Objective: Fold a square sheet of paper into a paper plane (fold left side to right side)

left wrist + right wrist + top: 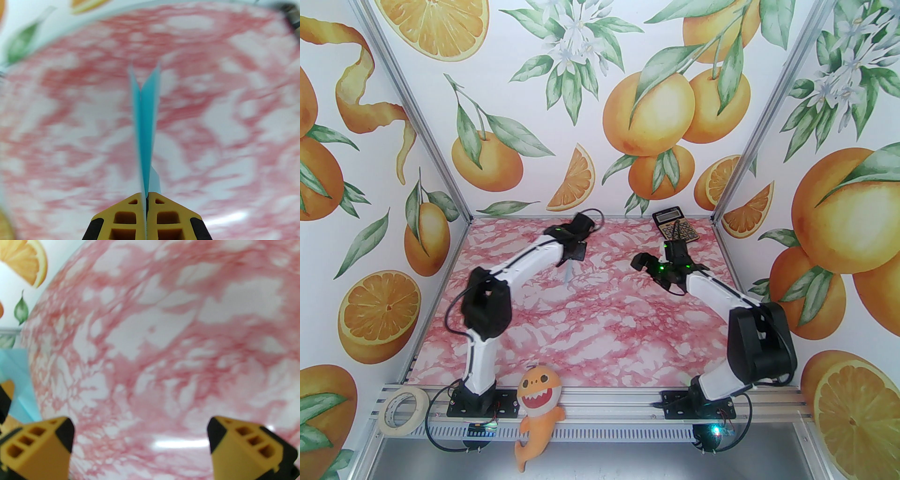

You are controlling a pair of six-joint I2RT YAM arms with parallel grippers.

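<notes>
Pressed flat together, the left fingers (124, 208) clamp the narrow end of the paper plane (146, 131), whose two pale blue layers run away from the pads and splay into a slim V at the far end. From above, it hangs from that grip over the far middle of the counter (581, 337), well apart from the calculator (675, 225); whether its lower tip touches the surface I cannot tell. The right fingers (232, 455) stand wide apart with nothing between them, well clear of the paper, off to its right. This thing looks almost weightless, limp across its flat faces and stiff only along its creases, so it would likely flutter, bend or slip under a loose pinch and crumple under a hard one. My judgement is to take hold on the centre crease where the layers stack, never on a single wing.
</notes>
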